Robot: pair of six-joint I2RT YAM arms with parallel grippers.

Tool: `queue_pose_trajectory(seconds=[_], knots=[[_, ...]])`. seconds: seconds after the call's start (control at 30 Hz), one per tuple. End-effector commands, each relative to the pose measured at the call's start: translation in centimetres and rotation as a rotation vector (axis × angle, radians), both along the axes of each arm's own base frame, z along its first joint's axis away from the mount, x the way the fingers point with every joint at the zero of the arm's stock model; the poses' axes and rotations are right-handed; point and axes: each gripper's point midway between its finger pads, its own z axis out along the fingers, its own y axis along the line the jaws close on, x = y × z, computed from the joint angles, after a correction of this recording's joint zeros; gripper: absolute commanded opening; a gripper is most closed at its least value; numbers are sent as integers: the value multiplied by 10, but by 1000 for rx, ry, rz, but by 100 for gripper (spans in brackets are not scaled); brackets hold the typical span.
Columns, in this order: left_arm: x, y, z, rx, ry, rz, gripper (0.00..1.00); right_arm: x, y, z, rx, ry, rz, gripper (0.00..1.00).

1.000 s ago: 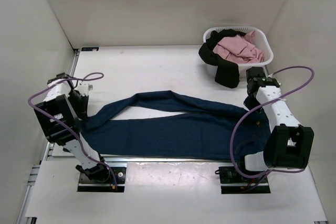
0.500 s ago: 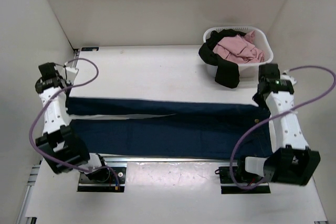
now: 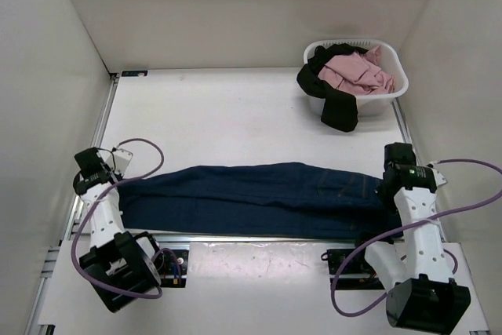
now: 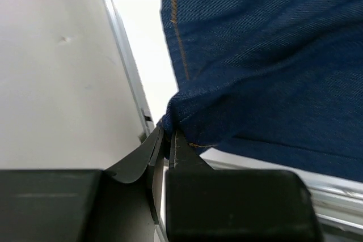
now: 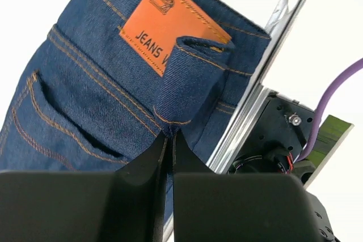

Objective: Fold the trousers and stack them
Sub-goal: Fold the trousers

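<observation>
The navy denim trousers (image 3: pixel 259 198) lie folded lengthwise in a long band along the table's near edge, legs stacked one over the other. My left gripper (image 3: pixel 118 186) is shut on the leg hems (image 4: pixel 187 114) at the left end. My right gripper (image 3: pixel 390 198) is shut on the waistband (image 5: pixel 181 92) beside the tan patch (image 5: pixel 164 24) at the right end. The black trousers (image 3: pixel 333 103) hang over the rim of the basket at the back right.
A white laundry basket (image 3: pixel 392 60) with pink cloth (image 3: pixel 357 72) stands at the back right corner. Metal rails (image 3: pixel 243 237) run along the table's near edge, with the arm bases just below. White walls close in left, right and back.
Both grippers pulled their ends of the far leg toward the near edge and laid it over the near leg. The trousers went from spread open to a narrow folded band.
</observation>
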Motion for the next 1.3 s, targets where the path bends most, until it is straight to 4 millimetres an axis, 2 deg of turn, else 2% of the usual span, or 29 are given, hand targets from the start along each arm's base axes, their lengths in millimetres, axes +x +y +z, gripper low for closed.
queue_pose_trajectory(seconds=[0.0, 0.03, 0.13, 0.2, 0.33, 0.47, 0.63, 0.67, 0.7, 0.83, 0.93, 1.1, 1.13, 1.17, 1.23, 1.27], knots=[[17, 12, 13, 85, -91, -58, 14, -12, -17, 6, -69, 16, -83, 0], [18, 16, 16, 105, -93, -68, 14, -13, -19, 4, -70, 35, -83, 0], [28, 32, 32, 144, -125, -86, 14, -6, -32, 17, -86, 19, -106, 0], [37, 52, 55, 164, -166, -71, 14, -4, -41, 29, -98, 3, -132, 0], [40, 82, 70, 157, -193, -57, 14, -12, -41, 29, -90, 13, -130, 0], [26, 82, 51, 155, -132, -109, 14, -22, -32, 14, -52, 18, -156, 0], [6, 64, 21, 122, -97, -143, 14, -41, -20, -15, 0, 101, -164, 0], [4, 66, 25, 133, -104, -134, 14, -43, -20, -16, 2, 110, -164, 0], [3, 63, 20, 120, -104, -139, 14, -45, -19, -18, 4, 119, -163, 0], [-10, 74, 21, 133, -91, -101, 14, -51, -23, -17, -20, 139, -178, 0], [-21, 77, 11, 128, -58, -104, 14, -59, -20, -20, -9, 161, -213, 0], [-36, 72, -7, 119, -5, -138, 14, -64, -23, -18, -34, 169, -250, 0], [-38, 71, -9, 127, 6, -156, 14, -64, -23, -18, -34, 169, -250, 2], [-40, 67, -16, 114, 19, -164, 18, -64, -23, -19, -33, 165, -258, 13], [-42, 64, -19, 117, 26, -176, 22, -64, -23, -19, -32, 174, -257, 25], [-43, 63, -19, 123, 30, -184, 27, -66, -22, -19, -30, 183, -257, 37]])
